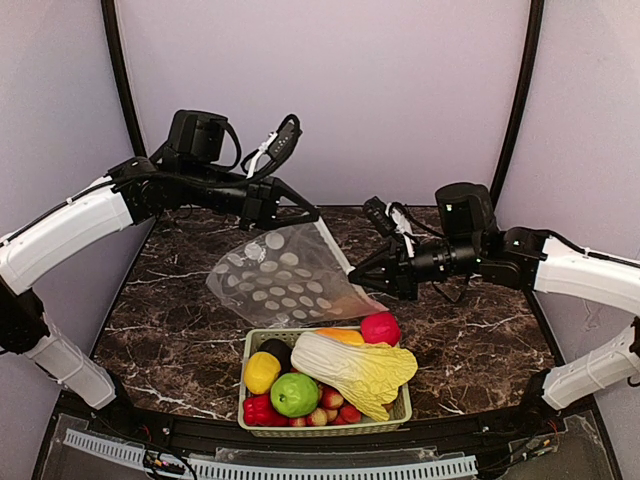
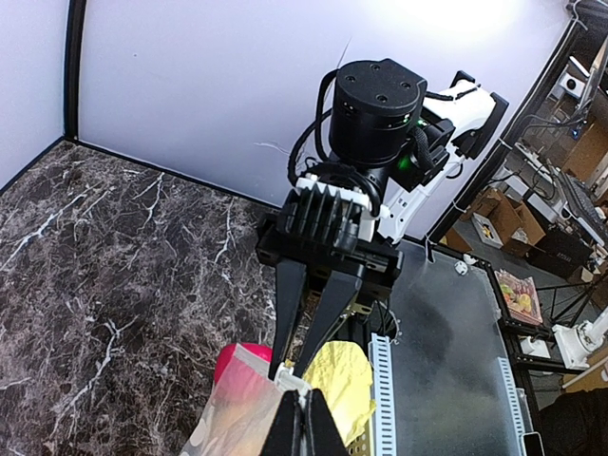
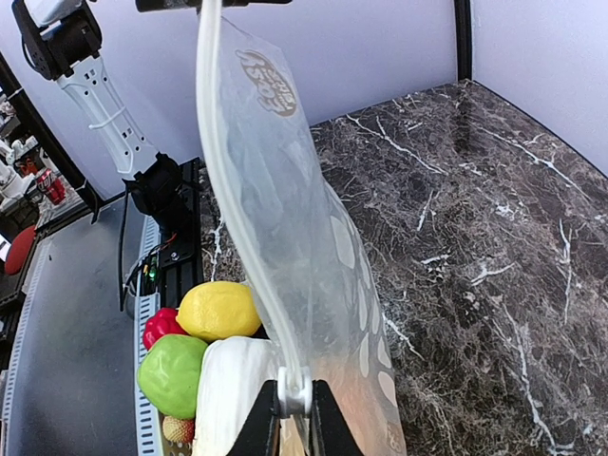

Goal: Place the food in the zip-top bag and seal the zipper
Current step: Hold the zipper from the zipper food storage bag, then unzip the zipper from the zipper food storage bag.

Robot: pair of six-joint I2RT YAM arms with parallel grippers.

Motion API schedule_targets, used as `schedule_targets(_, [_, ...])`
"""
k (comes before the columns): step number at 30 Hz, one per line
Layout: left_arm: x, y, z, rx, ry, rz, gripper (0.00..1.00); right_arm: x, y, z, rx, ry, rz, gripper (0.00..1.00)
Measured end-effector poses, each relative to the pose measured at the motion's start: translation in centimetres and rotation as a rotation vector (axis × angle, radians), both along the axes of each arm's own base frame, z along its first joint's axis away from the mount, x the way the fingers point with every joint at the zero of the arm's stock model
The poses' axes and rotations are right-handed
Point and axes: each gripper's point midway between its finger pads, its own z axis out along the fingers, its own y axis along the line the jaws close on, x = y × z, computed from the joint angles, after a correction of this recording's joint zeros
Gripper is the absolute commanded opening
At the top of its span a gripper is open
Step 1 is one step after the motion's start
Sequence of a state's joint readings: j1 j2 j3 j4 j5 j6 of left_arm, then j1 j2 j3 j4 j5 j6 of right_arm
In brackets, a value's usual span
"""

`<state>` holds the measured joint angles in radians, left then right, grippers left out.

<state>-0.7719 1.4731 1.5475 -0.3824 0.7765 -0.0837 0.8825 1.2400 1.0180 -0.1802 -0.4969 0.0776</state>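
The zip-top bag (image 1: 275, 275), clear with white dots, hangs stretched between my two grippers above the table. My left gripper (image 1: 315, 215) is shut on its far top corner, as the left wrist view (image 2: 304, 418) also shows. My right gripper (image 1: 352, 275) is shut on the white tab at the near end of the zipper (image 3: 228, 190), pinched in the right wrist view (image 3: 294, 399). The bag looks empty. The red pepper (image 1: 258, 410), pink fruit (image 1: 380, 327), green apple (image 1: 294, 394), lemon (image 1: 261, 372) and cabbage (image 1: 355, 368) lie in the basket.
The pale green slotted basket (image 1: 325, 430) stands at the near middle of the dark marble table, just below the hanging bag. It also holds small red fruits, an orange piece and a dark piece. Grey walls enclose the table on three sides.
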Motion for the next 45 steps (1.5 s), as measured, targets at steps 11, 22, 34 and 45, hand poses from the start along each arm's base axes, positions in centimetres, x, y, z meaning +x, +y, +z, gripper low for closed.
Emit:
schedule_targets(11, [0.8, 0.1, -0.4, 0.02, -0.011, 0.048, 0.01, -0.1, -0.1, -0.2, -0.007, 0.003, 0.001, 0.06])
schedule_targets(22, [1.3, 0.5, -1.1, 0.053, -0.001, 0.074, 0.01, -0.5, -0.8, -2.7, -0.058, 0.043, -0.004, 0.06])
schedule_targets(34, [1.8, 1.0, -0.5, 0.05, -0.004, 0.095, 0.01, -0.6, -1.3, -3.3, -0.072, 0.051, -0.027, 0.05])
schedule_targets(45, [3.1, 2.1, -0.4, 0.041, 0.022, 0.124, 0.01, -0.5, -2.1, -5.0, -0.099, 0.084, -0.072, 0.05])
